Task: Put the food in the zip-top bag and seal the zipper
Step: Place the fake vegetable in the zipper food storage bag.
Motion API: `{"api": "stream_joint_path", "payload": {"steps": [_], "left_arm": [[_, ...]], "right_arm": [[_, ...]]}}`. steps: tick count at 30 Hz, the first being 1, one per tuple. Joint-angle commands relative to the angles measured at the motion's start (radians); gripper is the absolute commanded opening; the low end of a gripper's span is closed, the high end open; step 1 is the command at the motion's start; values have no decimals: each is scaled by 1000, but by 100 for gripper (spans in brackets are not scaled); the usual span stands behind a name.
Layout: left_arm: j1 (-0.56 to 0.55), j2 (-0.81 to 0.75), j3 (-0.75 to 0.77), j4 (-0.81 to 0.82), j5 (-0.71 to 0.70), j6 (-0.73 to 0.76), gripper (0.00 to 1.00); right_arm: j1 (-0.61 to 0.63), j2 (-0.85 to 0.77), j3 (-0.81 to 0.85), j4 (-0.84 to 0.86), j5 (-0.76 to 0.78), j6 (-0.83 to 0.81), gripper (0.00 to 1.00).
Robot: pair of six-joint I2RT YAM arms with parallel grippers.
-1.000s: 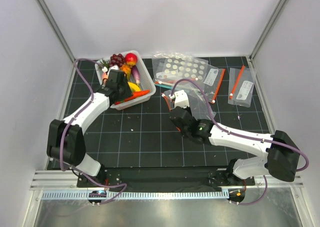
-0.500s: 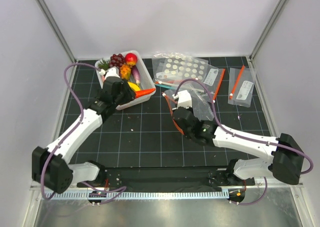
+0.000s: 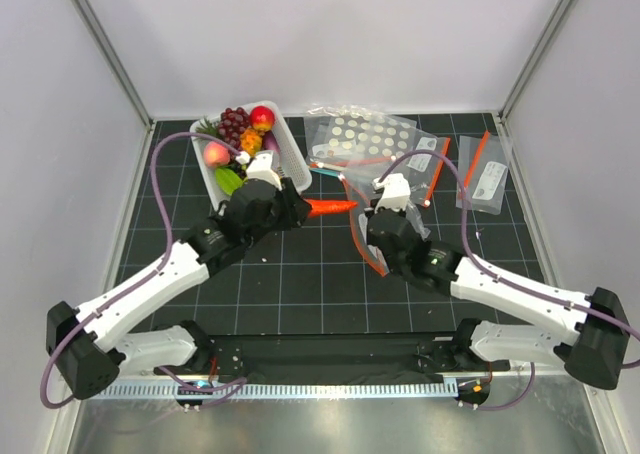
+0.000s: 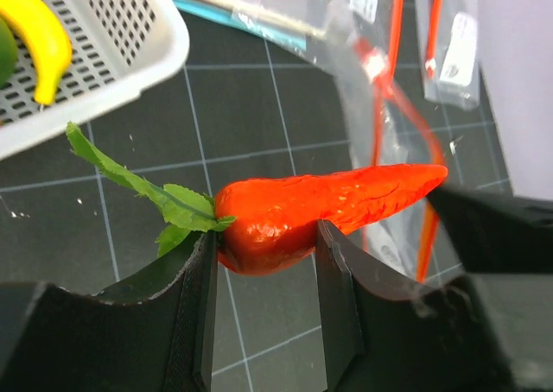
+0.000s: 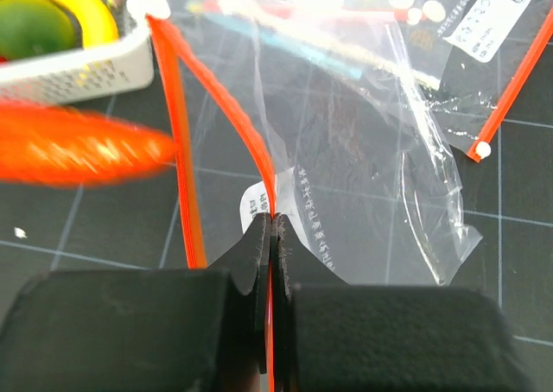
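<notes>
Top external: fixed and high, set behind the near edge, looking down and forward over the whole tabletop [image 3: 300, 274]. Widest and farthest view.

Left wrist: rides on the left hand [image 4: 268, 237]. Close, looking past its fingers [image 4: 200, 323] low over the tabletop. The carrot [image 4: 328, 204] fills mid-frame, with the basket [image 4: 130, 79] corner at upper left.

Right wrist: on the right hand [image 5: 272, 232]. Closest of all, facing forward along the zip-top bag [image 5: 346, 167] and its zipper [image 5: 177, 133].

Overlap: the carrot, the basket corner and that bag's zipper show in all three views. The carrot is blurred in the right wrist view.
</notes>
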Motion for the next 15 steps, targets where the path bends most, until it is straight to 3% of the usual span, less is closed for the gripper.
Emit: {"api": "stream_joint_path", "payload": {"steps": [1, 15], "left_arm": [[-41, 57, 43, 41, -81, 16, 3], [-208, 218, 176, -35, -338, 118, 1]], "right_arm": [[-17, -69, -18, 30, -12, 49, 1], [-46, -94, -43, 87, -171, 47, 1]]}}
